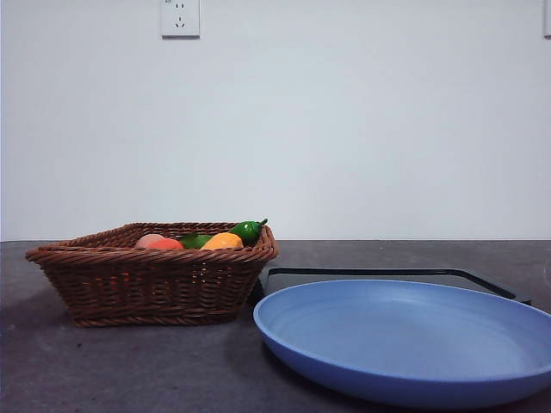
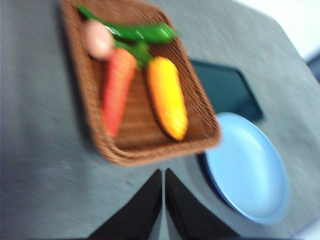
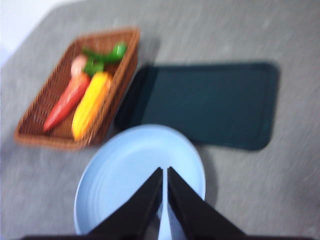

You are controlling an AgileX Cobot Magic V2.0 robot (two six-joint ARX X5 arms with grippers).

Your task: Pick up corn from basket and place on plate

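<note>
From the front, the basket (image 1: 155, 274) wall hides most of its load; only the tops of the corn (image 1: 224, 242), a carrot, green vegetables (image 1: 248, 229) and a pinkish fruit (image 1: 151, 241) clear the rim. Both wrist views are blurred. The corn lies in the basket beside a carrot (image 2: 117, 90). To the right sits the plate (image 1: 405, 344), bare, with a black tray (image 1: 387, 277) behind it. The left gripper (image 2: 163, 172) hangs over open table near the basket, jaws almost together, holding nothing. The right gripper (image 3: 165, 172) hangs over the plate, jaws likewise nearly closed on nothing.
</note>
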